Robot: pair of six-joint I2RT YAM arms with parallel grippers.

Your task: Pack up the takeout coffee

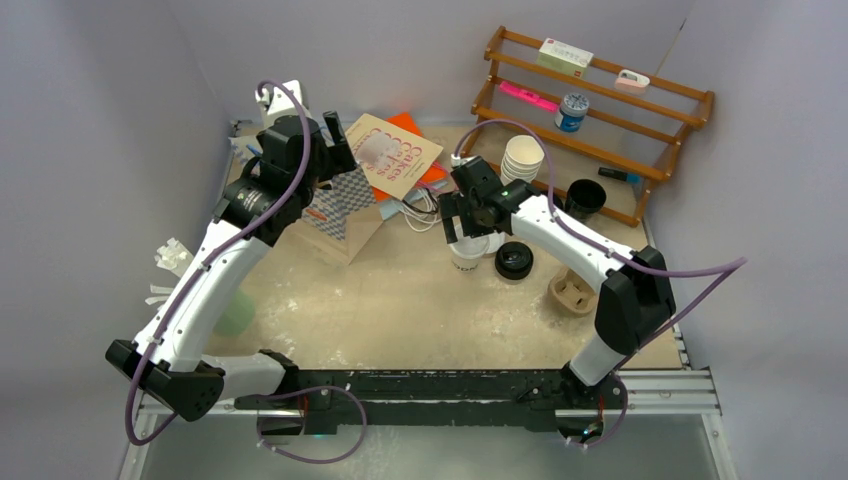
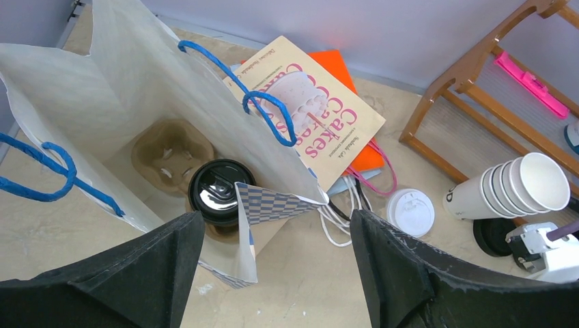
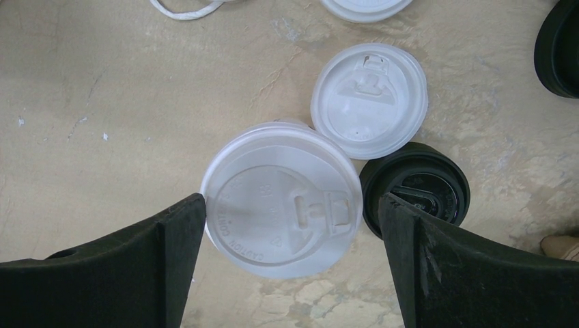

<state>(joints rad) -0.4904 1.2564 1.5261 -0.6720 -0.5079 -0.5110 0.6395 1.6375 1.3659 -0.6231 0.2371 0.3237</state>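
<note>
Looks like second-cup pick: right fingers (image 3: 171,253) are hovering released astride the white-lidded paper coffee cup (image 3: 281,198) on the beige table (image 3: 102,102), black-lidded black cup (image 2: 220,191) is sitting in the white paper bag (image 2: 102,96) below released left fingers (image 2: 150,266); next needing descent, clench

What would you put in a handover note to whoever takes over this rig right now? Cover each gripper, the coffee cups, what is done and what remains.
Left gripper: open, empty, above the paper bag.
Right gripper: open, straddling the white-lidded cup, which stands on the table; not gripped yet.
Done: black-lidded cup sits in the carrier inside the bag.
To do: grip the white-lidded cup and place it in the bag.
</note>
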